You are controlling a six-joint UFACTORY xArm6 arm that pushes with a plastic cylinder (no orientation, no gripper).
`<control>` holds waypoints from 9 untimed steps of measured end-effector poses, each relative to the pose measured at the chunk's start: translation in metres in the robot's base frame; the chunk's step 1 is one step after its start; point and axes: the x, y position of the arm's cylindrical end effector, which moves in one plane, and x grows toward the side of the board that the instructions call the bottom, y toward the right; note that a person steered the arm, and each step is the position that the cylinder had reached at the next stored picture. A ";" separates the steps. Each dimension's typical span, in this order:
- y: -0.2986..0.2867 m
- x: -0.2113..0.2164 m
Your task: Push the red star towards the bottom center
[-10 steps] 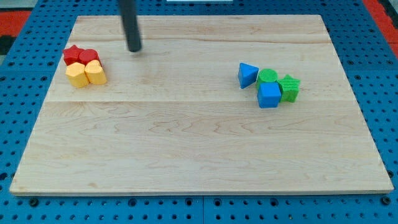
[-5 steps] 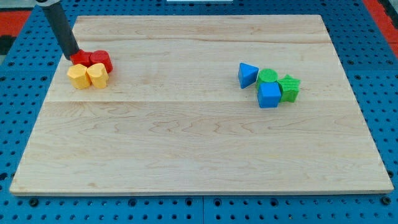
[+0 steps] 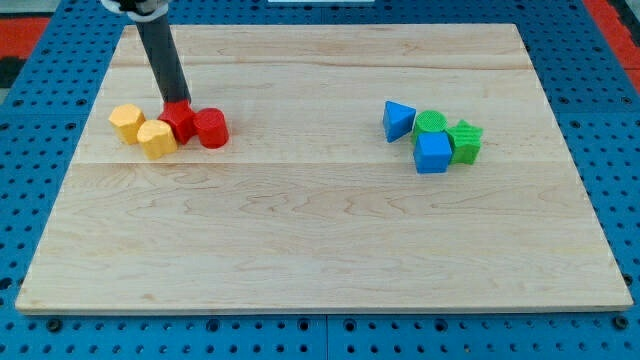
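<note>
The red star (image 3: 180, 122) lies on the wooden board (image 3: 320, 230) at the view's upper left. My tip (image 3: 177, 101) touches the star's upper edge. A red cylinder-like block (image 3: 211, 129) sits right against the star on its right. A yellow block (image 3: 156, 139) touches the star at its lower left. A second yellow block (image 3: 126, 122) lies further left, beside the first.
At the view's right is a cluster: a blue triangle (image 3: 398, 120), a green round block (image 3: 431, 123), a blue cube-like block (image 3: 433, 152) and a green star (image 3: 465, 141). A blue pegboard surrounds the board.
My tip swung from the board's top to the far left, then pushed right. The red star and red block slid right and slightly down; the yellow blocks were nudged apart.
</note>
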 end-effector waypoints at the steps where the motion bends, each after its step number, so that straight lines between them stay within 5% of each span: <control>1: 0.000 0.024; 4: 0.007 0.118; 6: -0.041 0.153; 9: 0.038 0.163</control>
